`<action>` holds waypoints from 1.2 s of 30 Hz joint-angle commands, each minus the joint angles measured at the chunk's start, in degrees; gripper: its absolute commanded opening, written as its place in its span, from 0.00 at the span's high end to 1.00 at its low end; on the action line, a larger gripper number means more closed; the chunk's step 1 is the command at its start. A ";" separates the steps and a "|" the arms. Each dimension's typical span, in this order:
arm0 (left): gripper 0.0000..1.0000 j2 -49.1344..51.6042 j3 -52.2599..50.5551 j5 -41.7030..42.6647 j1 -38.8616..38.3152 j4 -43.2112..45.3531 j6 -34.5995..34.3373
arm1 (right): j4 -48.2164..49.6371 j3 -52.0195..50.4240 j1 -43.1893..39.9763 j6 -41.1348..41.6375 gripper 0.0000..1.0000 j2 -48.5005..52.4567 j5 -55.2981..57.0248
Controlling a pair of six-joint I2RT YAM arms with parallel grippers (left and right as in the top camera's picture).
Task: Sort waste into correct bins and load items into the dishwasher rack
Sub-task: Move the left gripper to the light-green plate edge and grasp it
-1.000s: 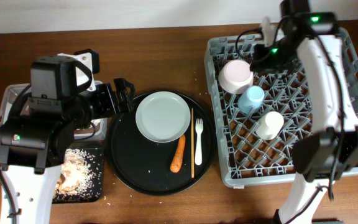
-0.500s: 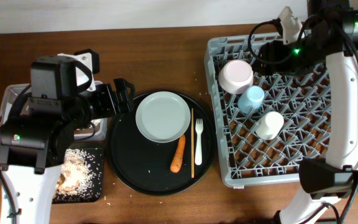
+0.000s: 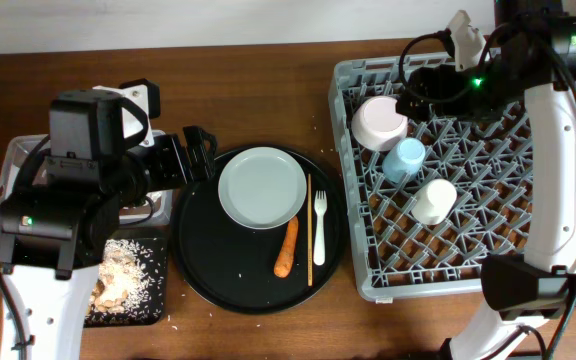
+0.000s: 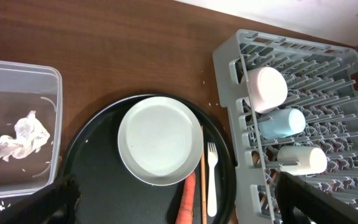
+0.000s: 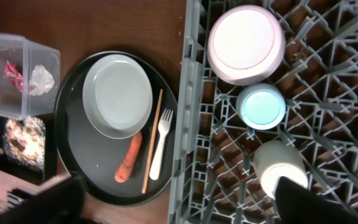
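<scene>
1. The dishwasher rack [image 3: 368,285] fills your right side on the brown wooden table [image 3: 268,80]. Your right gripper [image 3: 408,98] hangs over its far-left corner by the white bowl [image 3: 380,122], jaws wide, holding nothing.
2. The round black tray [image 3: 208,260] sits just left of the rack. Your left gripper [image 3: 203,152] is over its left rim, jaws wide, empty.
3. The clear tub [image 4: 17,93] at far left holds white tissue [image 4: 27,134] and a red wrapper [image 5: 11,71]. The shallow black tray [image 3: 158,305] next to it holds rice scraps [image 3: 118,270].
4. The plate [image 3: 262,187] lies on the round tray's far half.
5. The bowl, blue cup [image 3: 404,160] and white cup [image 3: 434,200] line up down the rack's left part. The right part is bare pegs, so you have room there.
6. The carrot [image 3: 287,247], chopsticks [image 3: 309,230] and fork [image 3: 319,228] lie side by side on the tray, by the plate's near-right edge.
</scene>
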 commanded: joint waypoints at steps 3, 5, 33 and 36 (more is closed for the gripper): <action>0.01 0.02 0.70 -0.42 0.20 0.98 0.66 | -0.35 0.44 0.20 0.28 0.01 -0.35 -0.26; 0.01 0.02 0.70 -0.42 0.20 0.98 0.66 | -0.35 0.44 0.20 0.28 0.01 -0.35 -0.26; 0.34 23.23 -4.81 -7.96 -5.14 1.16 -2.16 | -0.35 0.44 0.20 0.28 0.01 -0.35 -0.28; 0.34 24.83 -4.81 -7.96 -5.29 4.09 -2.19 | -0.35 0.44 0.20 0.28 0.01 -0.35 -0.26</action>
